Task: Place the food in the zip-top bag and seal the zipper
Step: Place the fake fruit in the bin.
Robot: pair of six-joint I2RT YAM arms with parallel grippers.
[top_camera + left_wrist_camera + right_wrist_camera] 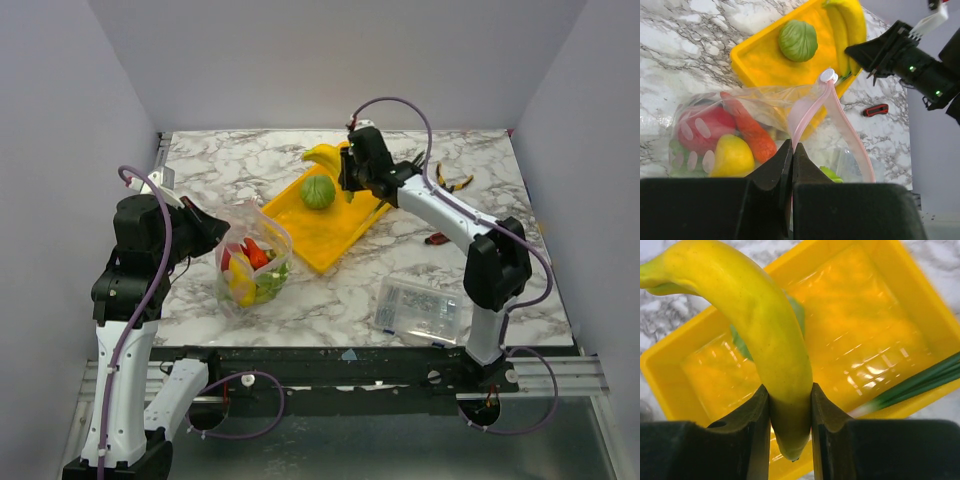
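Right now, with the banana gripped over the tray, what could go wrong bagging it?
The right gripper holds the banana near one end, so its long free end could swing or slip. The left gripper pinches the zipper at one spot; the zip-top bag mouth looks narrow and could snag it.

The tray (875,325) was seen to be glossy yellow plastic, with light reflected off its floor. Over it, the banana (760,325) was rendered smooth and waxy. Beside the tray, the bag (760,102) was formed of thin, clear, crinkled film.
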